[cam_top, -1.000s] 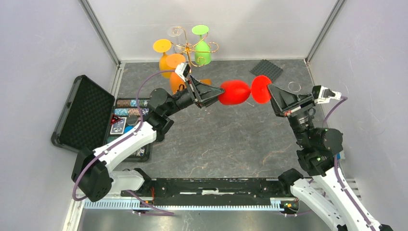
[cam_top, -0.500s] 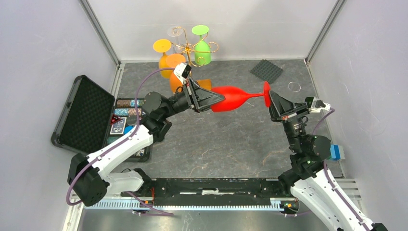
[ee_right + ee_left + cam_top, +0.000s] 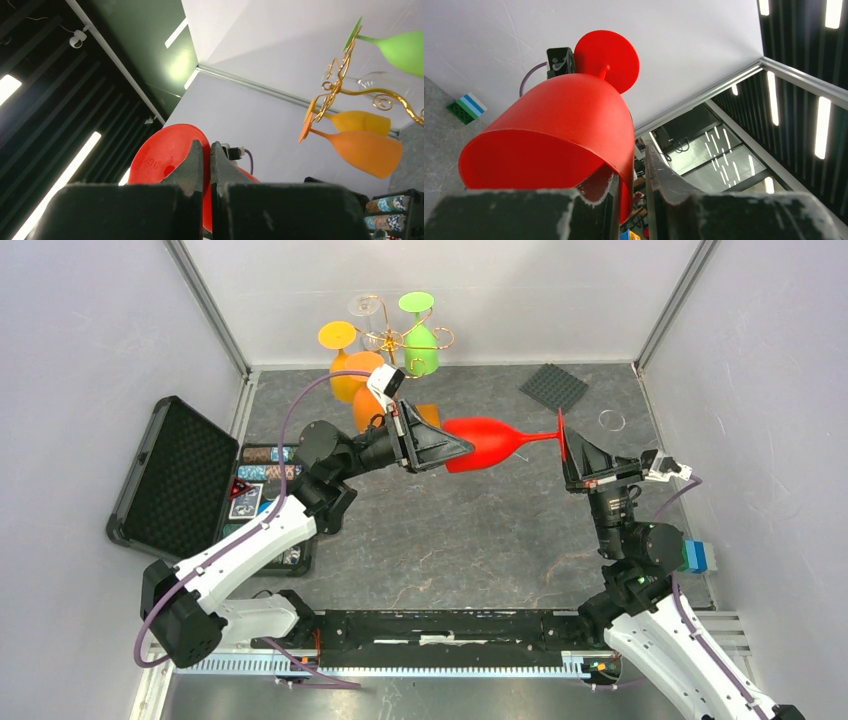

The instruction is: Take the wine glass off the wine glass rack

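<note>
A red wine glass (image 3: pixel 492 440) hangs level in the air above the middle of the table, away from the gold wine glass rack (image 3: pixel 395 338) at the back. My right gripper (image 3: pixel 563 436) is shut on the edge of the glass's round foot (image 3: pixel 160 155). My left gripper (image 3: pixel 452 448) straddles the rim of the bowl (image 3: pixel 559 125): one finger inside against the wall, the other outside with a thin gap, so it stands open. On the rack (image 3: pixel 345 75) hang a green glass (image 3: pixel 420 345), orange glasses (image 3: pixel 352 365) and a clear one (image 3: pixel 365 306).
An open black case (image 3: pixel 175 470) holding poker chips (image 3: pixel 262 475) lies at the left. At the back right are a dark ribbed mat (image 3: pixel 553 385) and a clear ring (image 3: pixel 611 420). Near my right arm sits a blue and green block (image 3: pixel 698 557).
The red glass has swung level between the two grippers. My left gripper's jaws have narrowed around the bowl's rim. The right gripper, still clamped on the foot, moved lower.
</note>
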Controlling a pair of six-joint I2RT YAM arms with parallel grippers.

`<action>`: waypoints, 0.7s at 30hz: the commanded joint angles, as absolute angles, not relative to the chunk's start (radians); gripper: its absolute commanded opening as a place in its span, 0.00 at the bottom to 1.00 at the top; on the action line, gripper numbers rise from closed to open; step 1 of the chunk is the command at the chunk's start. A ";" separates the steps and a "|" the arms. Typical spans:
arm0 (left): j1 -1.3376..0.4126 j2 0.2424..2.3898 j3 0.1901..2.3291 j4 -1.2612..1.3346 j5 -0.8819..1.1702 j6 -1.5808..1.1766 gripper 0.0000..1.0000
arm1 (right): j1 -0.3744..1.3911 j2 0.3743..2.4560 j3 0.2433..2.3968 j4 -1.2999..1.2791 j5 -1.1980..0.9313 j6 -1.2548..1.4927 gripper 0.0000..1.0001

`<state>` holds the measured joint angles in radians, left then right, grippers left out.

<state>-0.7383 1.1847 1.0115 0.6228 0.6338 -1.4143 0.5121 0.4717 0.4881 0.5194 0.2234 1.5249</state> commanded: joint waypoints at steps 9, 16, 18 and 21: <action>-0.747 1.212 1.107 0.601 0.690 -1.271 0.02 | 0.506 0.515 0.466 0.472 0.293 1.424 0.00; -0.747 1.203 1.124 0.518 0.662 -1.197 0.12 | 0.506 0.517 0.477 0.468 0.293 1.429 0.00; -0.747 1.195 1.124 0.497 0.653 -1.173 0.31 | 0.506 0.518 0.484 0.451 0.296 1.436 0.00; -0.747 1.191 1.126 0.480 0.648 -1.149 0.40 | 0.505 0.516 0.492 0.432 0.305 1.444 0.00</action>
